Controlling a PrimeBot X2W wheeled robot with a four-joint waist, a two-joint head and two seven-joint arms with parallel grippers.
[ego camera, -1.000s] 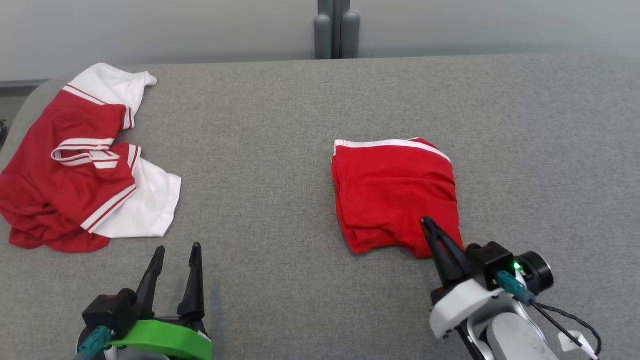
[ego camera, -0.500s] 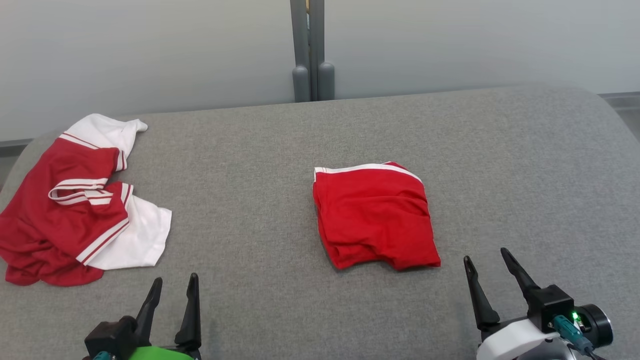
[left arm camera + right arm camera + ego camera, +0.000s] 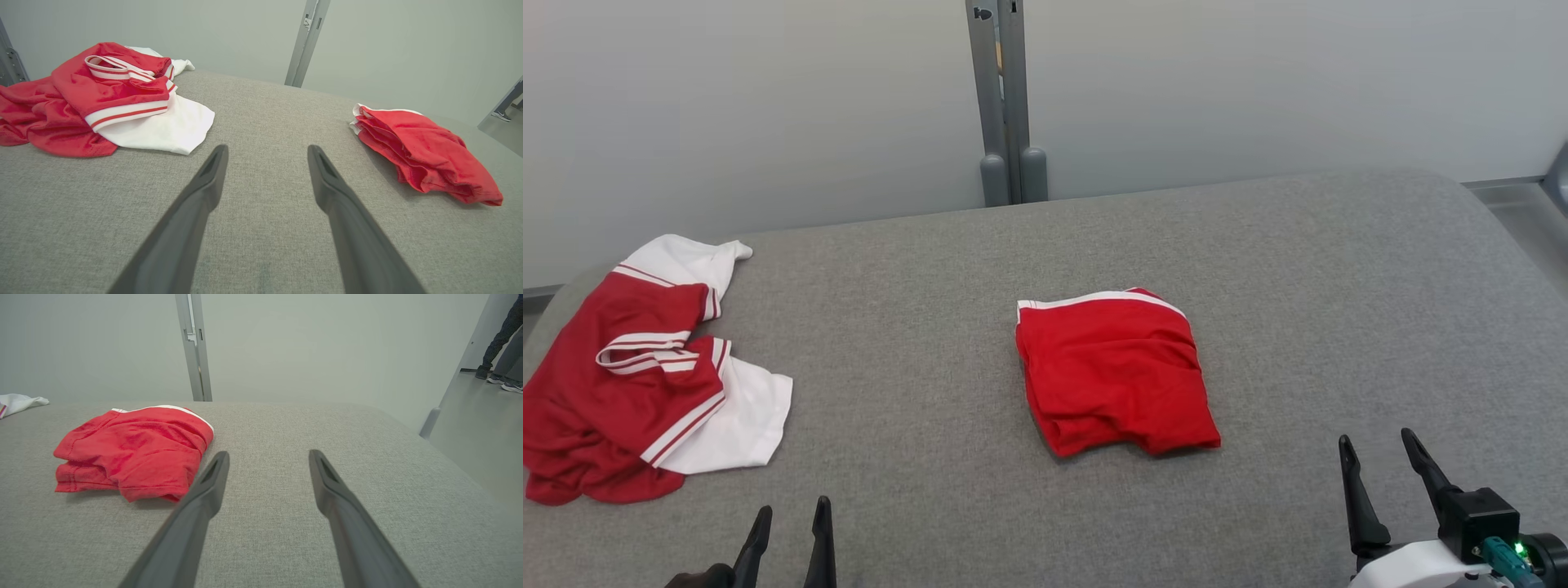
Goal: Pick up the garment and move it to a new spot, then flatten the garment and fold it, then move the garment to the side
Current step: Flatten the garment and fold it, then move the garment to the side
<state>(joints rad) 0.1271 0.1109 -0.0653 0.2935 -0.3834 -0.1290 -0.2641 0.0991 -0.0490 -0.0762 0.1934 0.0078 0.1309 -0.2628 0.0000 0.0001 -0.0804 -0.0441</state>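
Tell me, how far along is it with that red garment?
Folding looks done: the red garment lies as a compact bundle on the grey table. Nothing is in hand; left gripper and right gripper are open, clear of it. It sits mid-table, so moving it aside may remain.

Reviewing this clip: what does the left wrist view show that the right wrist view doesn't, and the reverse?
Left wrist: the left gripper, open, and the crumpled jersey's red body and striped collar. Right wrist: the right gripper, open, and the table's rounded right end with floor beyond. Both: the folded garment, the wall post, a white corner of the jersey, and a person's shoe by the doorway.
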